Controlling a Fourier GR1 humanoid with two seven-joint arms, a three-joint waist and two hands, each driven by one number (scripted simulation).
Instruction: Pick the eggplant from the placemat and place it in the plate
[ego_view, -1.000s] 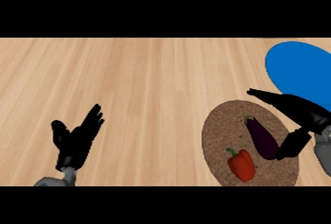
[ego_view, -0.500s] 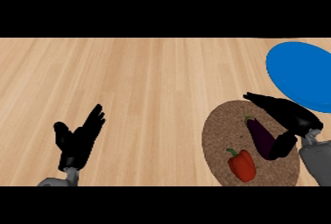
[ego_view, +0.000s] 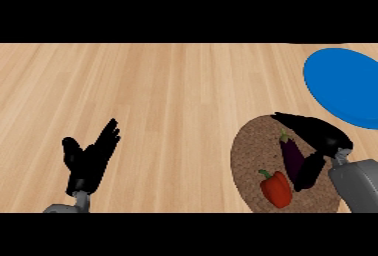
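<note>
Nearest, the robot's left hand (ego_view: 88, 162) is noted resting open at the lower left, fingers straight and pointed up, well apart from all task items.

A red bell pepper (ego_view: 277, 190) is seen on the round brown woven placemat (ego_view: 251, 150), just below the thumb of the right hand (ego_view: 328, 140).

The long dark-purple eggplant (ego_view: 291, 152) is located on the same placemat, lying between the right thumb and the spread fingers (ego_view: 295, 121), which are arched over its stem end. The hand is held wide; contact cannot be confirmed.

Handling is judged as follows: light, fairly stiff, with a smooth skin likely to slip. A hold across the thicker mid-body is preferred over the tapering stem end.

Beyond the fingertips, the flat blue round plate (ego_view: 343, 85) is recorded on the pale wooden counter (ego_view: 184, 90), near the placemat.
</note>
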